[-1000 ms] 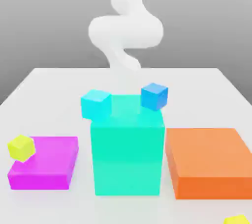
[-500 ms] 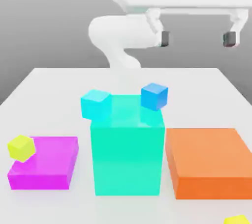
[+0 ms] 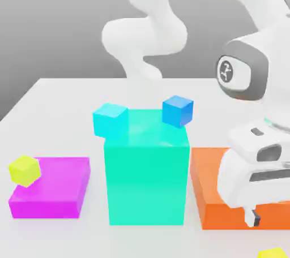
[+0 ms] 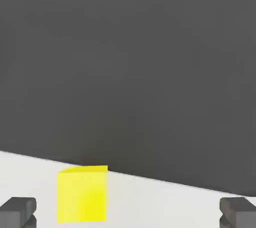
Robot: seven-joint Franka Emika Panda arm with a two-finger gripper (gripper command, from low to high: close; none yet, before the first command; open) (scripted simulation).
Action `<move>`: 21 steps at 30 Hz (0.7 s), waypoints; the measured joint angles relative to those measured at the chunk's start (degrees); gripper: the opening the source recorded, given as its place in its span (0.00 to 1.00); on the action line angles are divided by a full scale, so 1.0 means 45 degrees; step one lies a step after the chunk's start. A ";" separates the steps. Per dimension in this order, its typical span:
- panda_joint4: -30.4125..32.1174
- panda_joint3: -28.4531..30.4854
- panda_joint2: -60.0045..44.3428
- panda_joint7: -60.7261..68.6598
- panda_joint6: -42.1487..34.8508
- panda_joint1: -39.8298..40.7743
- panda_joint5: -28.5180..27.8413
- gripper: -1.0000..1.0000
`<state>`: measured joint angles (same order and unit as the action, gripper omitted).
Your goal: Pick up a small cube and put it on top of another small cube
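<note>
The small cube (image 4: 82,194), plain warm yellow, rests on the white table near its edge. It also peeks in at the front of the exterior view's right (image 3: 273,253). My gripper (image 4: 127,213) is open, its dark fingertips (image 4: 17,211) standing wide on either side of the cube without touching it. In the exterior view the white hand (image 3: 255,177) hangs low in front of the orange block, one finger (image 3: 251,216) pointing down just above and behind the yellow cube. Other small cubes are lime (image 3: 24,170), cyan (image 3: 110,120) and blue (image 3: 178,110).
A tall teal block (image 3: 147,166) stands mid-table with the cyan and blue cubes at its top edges. A flat magenta block (image 3: 54,188) lies on the exterior view's left, and a flat orange block (image 3: 209,186) on the right, partly behind my hand.
The arm has swung down from high at the back to the front right, over the orange block. The jaws stayed open. No cube or block has moved.
</note>
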<state>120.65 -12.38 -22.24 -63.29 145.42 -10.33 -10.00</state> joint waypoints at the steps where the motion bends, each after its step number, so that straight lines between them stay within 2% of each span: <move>1: -0.0075 -0.0002 -0.0460 -0.0101 0.0095 -0.0149 -0.0042 0.50; 6: -0.0578 0.0429 -0.2762 -0.0590 0.1415 -0.0732 -0.0558 0.50; 7: -0.0643 0.0508 -0.3026 -0.0645 0.1608 -0.0797 -0.0629 0.00; 14: -0.0634 0.0511 -0.2994 -0.0615 0.1590 -0.0809 -0.0583 0.00; 21: 0.0358 0.0080 -0.0063 0.0214 -0.0343 -0.0294 0.0154 0.00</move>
<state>122.26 -12.02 -22.52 -62.33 143.88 -11.65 -9.31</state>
